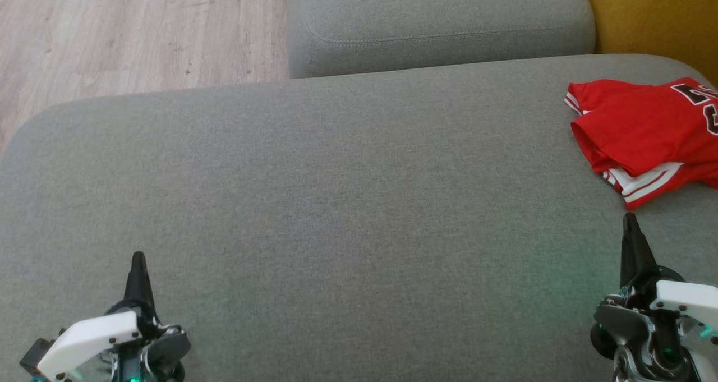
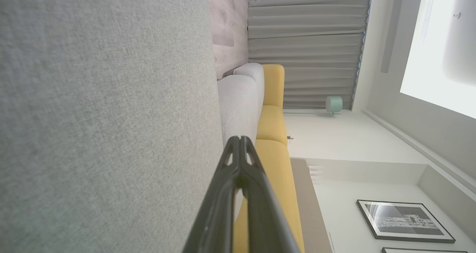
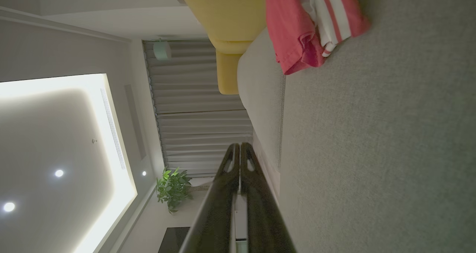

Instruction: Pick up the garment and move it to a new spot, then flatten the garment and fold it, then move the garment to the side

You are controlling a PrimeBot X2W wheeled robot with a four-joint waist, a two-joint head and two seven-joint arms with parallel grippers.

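Note:
The garment (image 1: 645,132) is a red jersey with white stripes and dark lettering, folded into a small bundle at the far right of the grey sofa cushion (image 1: 336,202); it runs past the head view's right edge. The right wrist view catches the garment (image 3: 308,22) at its top. My right gripper (image 1: 631,225) is shut and empty, a short way in front of the garment's striped hem. At the lower left my left gripper (image 1: 137,261) is shut and empty above bare cushion, far from the garment. Both wrist views show the fingertips pressed together, left gripper (image 2: 240,139), right gripper (image 3: 238,146).
A second grey cushion (image 1: 437,23) lies behind the big one. Yellow upholstery (image 1: 650,12) stands at the far right, wooden floor (image 1: 129,28) at the far left. A picture frame (image 2: 403,221) and a potted plant (image 3: 173,188) are off in the room.

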